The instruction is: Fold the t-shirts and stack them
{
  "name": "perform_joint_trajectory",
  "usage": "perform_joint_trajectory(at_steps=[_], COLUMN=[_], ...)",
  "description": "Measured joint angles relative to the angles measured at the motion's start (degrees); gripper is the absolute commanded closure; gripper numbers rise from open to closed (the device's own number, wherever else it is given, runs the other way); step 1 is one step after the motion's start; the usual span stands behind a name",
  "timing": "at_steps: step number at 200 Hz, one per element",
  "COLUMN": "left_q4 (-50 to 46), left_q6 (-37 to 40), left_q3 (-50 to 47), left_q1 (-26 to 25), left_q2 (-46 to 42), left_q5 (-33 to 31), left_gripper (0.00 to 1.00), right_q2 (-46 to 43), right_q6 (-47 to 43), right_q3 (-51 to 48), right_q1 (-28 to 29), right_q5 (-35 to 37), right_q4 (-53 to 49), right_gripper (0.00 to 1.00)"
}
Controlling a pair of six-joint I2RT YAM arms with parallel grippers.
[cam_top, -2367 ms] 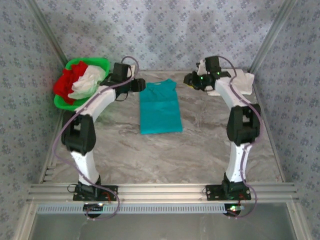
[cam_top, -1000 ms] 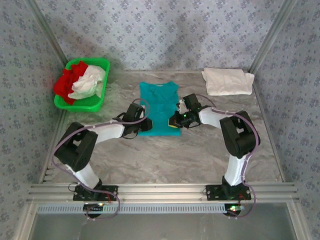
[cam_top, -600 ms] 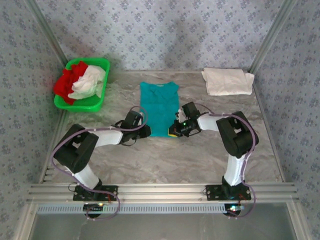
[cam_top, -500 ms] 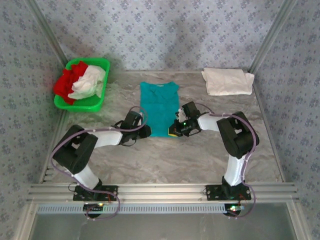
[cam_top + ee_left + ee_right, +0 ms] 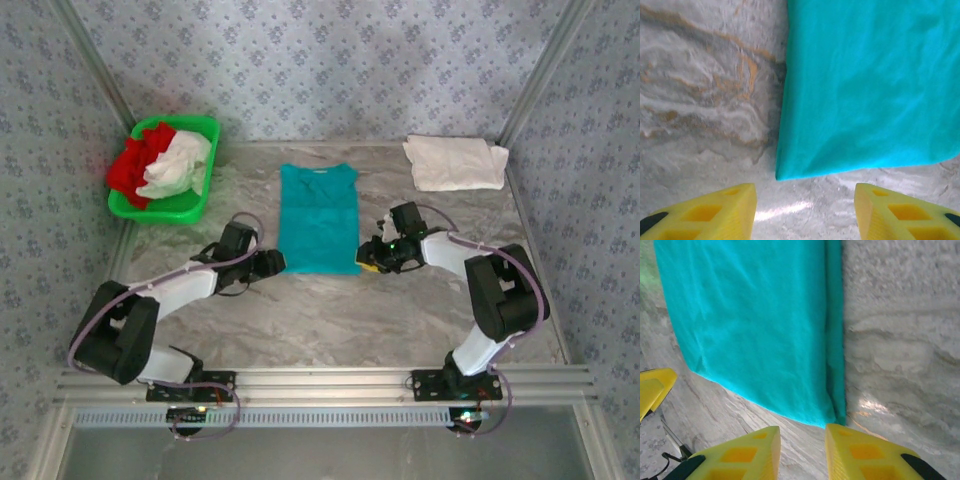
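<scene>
At far left the green basket [image 5: 165,212] keeps the unsorted work together: a crumpled red t-shirt [image 5: 130,168] and a white t-shirt [image 5: 182,165] are heaped in it, soft and bunched above the hard plastic rim.

My left gripper [image 5: 272,262] sits low on the table [image 5: 350,310], just outside the near left corner of the teal t-shirt [image 5: 318,218]. Its yellow fingers [image 5: 715,210] stand wide apart with only bare tabletop between them; it holds nothing. I read that as lined up on the hem corner, ready to pinch.

The teal shirt lies flat in the middle of the table, sleeves tucked in so it makes a long narrow rectangle, neckline at the far end. The knit is matte with faint ripples, and a doubled edge runs down its right side.

My right gripper [image 5: 368,258] mirrors the left at the near right corner. Its jaws show a narrower gap, also empty, with the corner just beyond the tips. Working both corners together would let me carry the hem up evenly.

At the far right corner the folded white garment [image 5: 455,163] rests alone, probably the base of the stack. The tabletop is smooth, marbled grey with rust veins.
</scene>
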Motion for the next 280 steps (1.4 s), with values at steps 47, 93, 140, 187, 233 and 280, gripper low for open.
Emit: perform_joint_trajectory(at_steps=[47, 93, 140, 187, 233, 280], left_q4=[2.2, 3.6, 2.2, 1.2, 1.4, 1.6], left_q6=[-0.7, -0.6, -0.6, 0.1, 0.9, 1.3], left_q3=[-0.2, -0.2, 1.5, 4.0, 6.2, 6.2], left_q1=[0.2, 0.6, 1.3, 1.2, 1.2, 1.2], left_q2=[3.8, 6.3, 7.9, 9.3, 9.7, 12.3], left_q5=[4.9, 6.1, 7.2, 7.2, 7.2, 7.0], left_gripper=[0.45, 0.46, 0.50, 0.51, 0.51, 0.57], right_q2=[0.8, 1.0, 1.0, 1.1, 1.6, 1.6], right_q6=[1.7, 3.1, 4.5, 4.7, 4.9, 5.1], right_q3=[-1.1, -1.5, -2.8, -2.8, -2.8, -2.8], right_q1=[0.0, 0.0, -0.5, -0.5, -0.5, -0.7], right_q5=[-0.4, -0.5, -1.3, -1.4, -1.7, -1.8], right_q4=[0.9, 2.8, 4.4, 5.2, 5.7, 5.7], right_gripper=[0.61, 0.61, 0.61, 0.62, 0.62, 0.62])
